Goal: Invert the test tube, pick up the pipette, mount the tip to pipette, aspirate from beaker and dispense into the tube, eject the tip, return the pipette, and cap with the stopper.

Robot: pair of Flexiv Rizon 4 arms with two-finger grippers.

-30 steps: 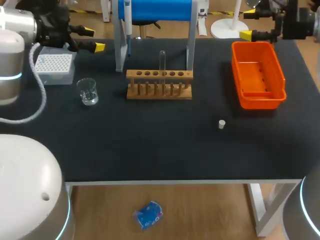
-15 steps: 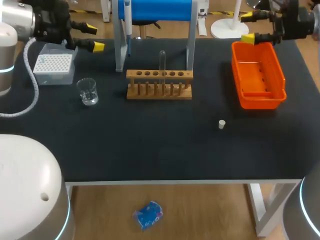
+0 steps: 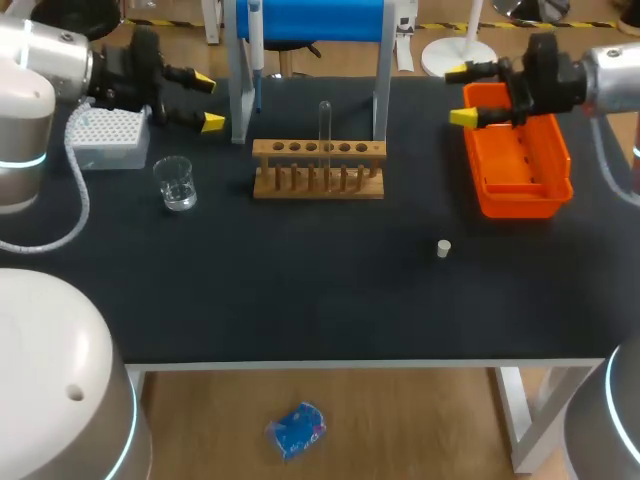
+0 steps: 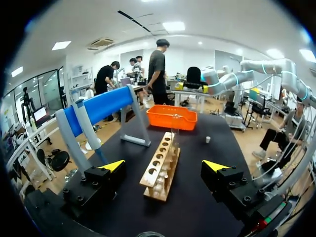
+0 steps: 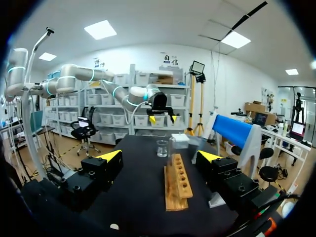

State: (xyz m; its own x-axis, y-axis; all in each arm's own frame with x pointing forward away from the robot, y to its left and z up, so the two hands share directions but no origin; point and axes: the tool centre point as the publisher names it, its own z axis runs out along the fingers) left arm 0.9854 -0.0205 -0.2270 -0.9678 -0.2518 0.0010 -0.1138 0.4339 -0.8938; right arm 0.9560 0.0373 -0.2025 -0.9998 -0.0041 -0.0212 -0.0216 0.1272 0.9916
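A clear test tube (image 3: pixel 324 122) stands upright in the wooden rack (image 3: pixel 318 170) at the table's middle back. The pipette (image 3: pixel 255 38) hangs on the blue stand (image 3: pixel 312 20) behind it. A glass beaker (image 3: pixel 175 183) sits left of the rack, near the white tip box (image 3: pixel 108 136). The small white stopper (image 3: pixel 443 248) lies alone right of centre. My left gripper (image 3: pixel 208 100) hovers open left of the stand and holds nothing. My right gripper (image 3: pixel 460 95) is open and empty beside the orange bin (image 3: pixel 517 152). The left wrist view has its gripper (image 4: pixel 164 166) facing the rack (image 4: pixel 161 167) end-on. The right wrist view shows that gripper (image 5: pixel 159 156) facing the rack (image 5: pixel 177 181) and beaker (image 5: pixel 162 147).
The orange bin stands at the back right, with nothing seen in it. The blue stand's grey legs (image 3: pixel 241 105) flank the rack's back. A white cable (image 3: pixel 78 190) loops from my left arm over the table's left edge. Bare black tabletop (image 3: pixel 330 290) fills the front half.
Both arms have swung inward from the back corners. The left gripper moved right toward the stand's leg. The right gripper moved left to the bin's far-left corner. Both stayed open.
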